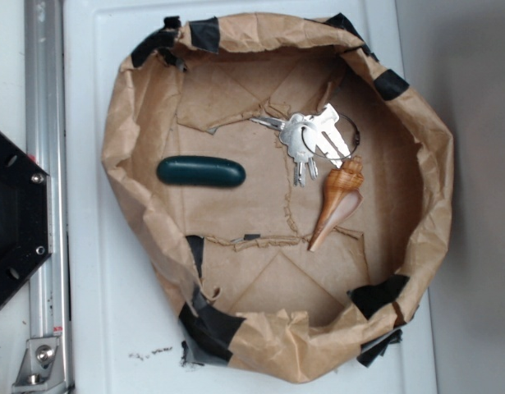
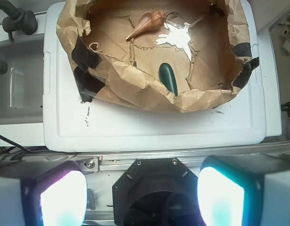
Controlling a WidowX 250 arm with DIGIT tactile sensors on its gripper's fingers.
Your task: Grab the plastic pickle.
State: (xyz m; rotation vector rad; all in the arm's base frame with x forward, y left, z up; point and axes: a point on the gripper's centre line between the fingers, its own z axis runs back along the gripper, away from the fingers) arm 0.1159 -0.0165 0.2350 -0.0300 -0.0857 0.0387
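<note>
The plastic pickle is a dark teal-green capsule lying flat on the left side of the brown paper basin. In the wrist view the pickle lies just behind the basin's crumpled near wall. My gripper shows only in the wrist view, its two glowing pads spread wide apart with nothing between them. It hovers over the black robot base, well short of the basin and the pickle. The exterior view does not show the gripper.
Silver keys on a ring and a tan spiral seashell lie at the basin's right. The basin has black tape patches and stands on a white lid. A metal rail and the black base are on the left.
</note>
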